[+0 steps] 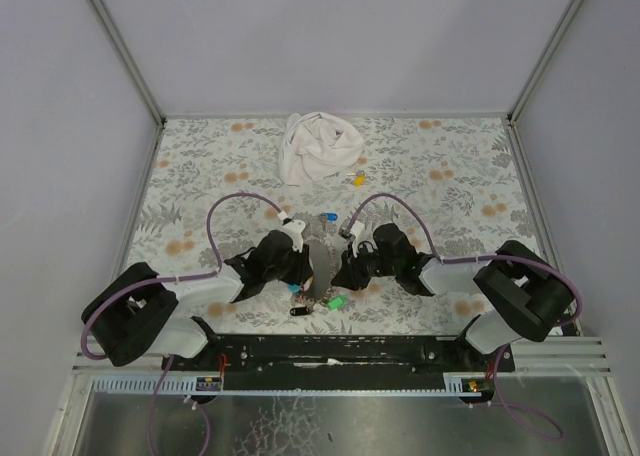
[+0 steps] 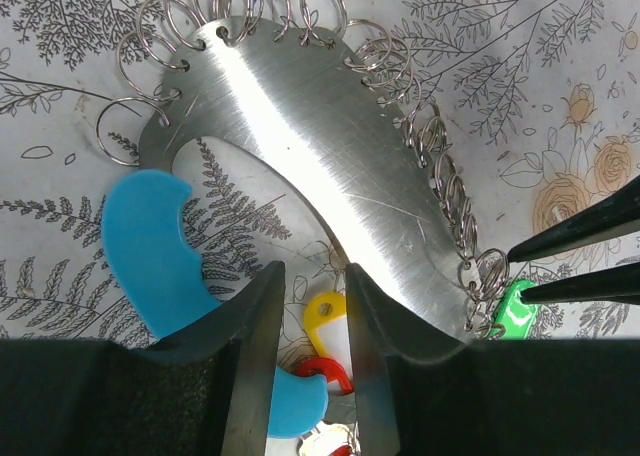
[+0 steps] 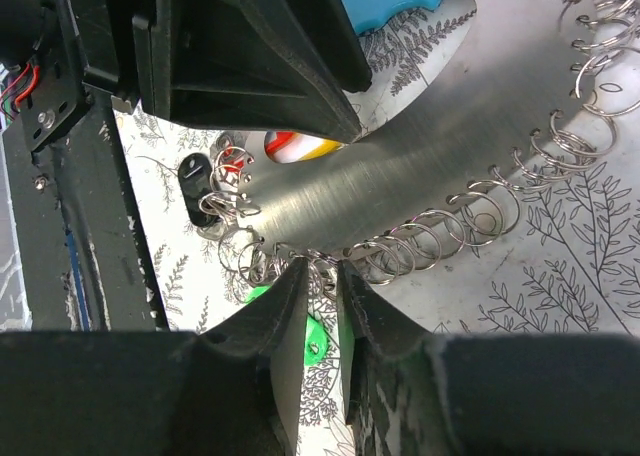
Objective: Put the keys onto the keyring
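Note:
A shiny metal plate [image 2: 330, 146] with a blue handle [image 2: 150, 246] lies on the floral cloth, and several keyrings [image 3: 480, 216] are threaded along its edge. My right gripper [image 3: 322, 266] is closing on the keyrings at the plate's near edge, its jaws a narrow gap apart. A green key [image 3: 316, 338] lies just under those fingers. My left gripper [image 2: 312, 268] stands partly open over the plate's cut-out, its right finger [image 2: 375, 346] on the plate's inner edge. A yellow key [image 2: 325, 311] and a red one [image 2: 325, 371] show between its fingers.
A crumpled white cloth [image 1: 318, 146] lies at the back. A small yellow key [image 1: 358, 180] and a blue one [image 1: 329, 218] lie loose behind the arms. A black tag [image 3: 195, 176] sits near the metal front rail [image 1: 340, 348].

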`<action>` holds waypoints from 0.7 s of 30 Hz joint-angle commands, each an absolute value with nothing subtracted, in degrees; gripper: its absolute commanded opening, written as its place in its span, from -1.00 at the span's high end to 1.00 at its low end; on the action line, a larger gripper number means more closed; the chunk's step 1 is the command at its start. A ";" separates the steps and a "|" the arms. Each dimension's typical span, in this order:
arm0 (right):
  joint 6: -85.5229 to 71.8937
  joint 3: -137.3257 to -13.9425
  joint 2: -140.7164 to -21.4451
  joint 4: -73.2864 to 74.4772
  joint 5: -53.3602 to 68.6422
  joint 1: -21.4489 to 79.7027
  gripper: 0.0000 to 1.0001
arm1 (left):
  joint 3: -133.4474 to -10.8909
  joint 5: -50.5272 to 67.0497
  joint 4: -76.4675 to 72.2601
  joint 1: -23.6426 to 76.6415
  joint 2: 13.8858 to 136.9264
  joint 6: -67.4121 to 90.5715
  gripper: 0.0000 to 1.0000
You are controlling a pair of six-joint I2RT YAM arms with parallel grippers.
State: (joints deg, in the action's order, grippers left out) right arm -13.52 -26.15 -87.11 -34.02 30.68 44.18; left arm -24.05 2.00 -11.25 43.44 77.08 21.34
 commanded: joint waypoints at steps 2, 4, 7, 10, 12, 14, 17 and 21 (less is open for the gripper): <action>-12.59 -27.02 -86.53 -36.55 34.76 43.94 0.53 | -23.04 3.94 -16.98 43.28 77.33 22.44 0.39; -12.36 -27.74 -87.41 -35.77 35.55 43.94 0.54 | -22.94 4.31 -17.57 43.30 77.68 22.59 0.39; -11.62 -29.75 -89.71 -33.77 37.77 43.93 0.56 | -22.77 4.73 -18.41 43.25 78.04 22.71 0.39; -11.19 -31.31 -91.77 -31.76 38.70 43.95 0.56 | -22.63 5.03 -18.73 43.28 78.07 22.54 0.39; -10.96 -31.73 -92.19 -30.78 38.38 43.90 0.53 | -22.41 5.10 -18.69 43.26 77.60 22.32 0.39; -11.07 -31.45 -91.71 -31.08 37.75 43.94 0.51 | -21.79 5.42 -19.03 43.25 76.13 21.88 0.39; -10.88 -31.01 -90.70 -31.20 37.14 43.92 0.51 | -20.75 6.30 -18.91 43.26 72.58 20.95 0.37; -10.98 -30.29 -89.57 -31.74 36.39 43.94 0.50 | -19.84 9.77 -18.47 43.28 67.73 20.01 0.33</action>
State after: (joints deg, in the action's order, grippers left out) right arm -11.94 -29.85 -92.09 -30.63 36.16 44.18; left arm -20.67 6.04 -14.81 43.44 72.16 21.74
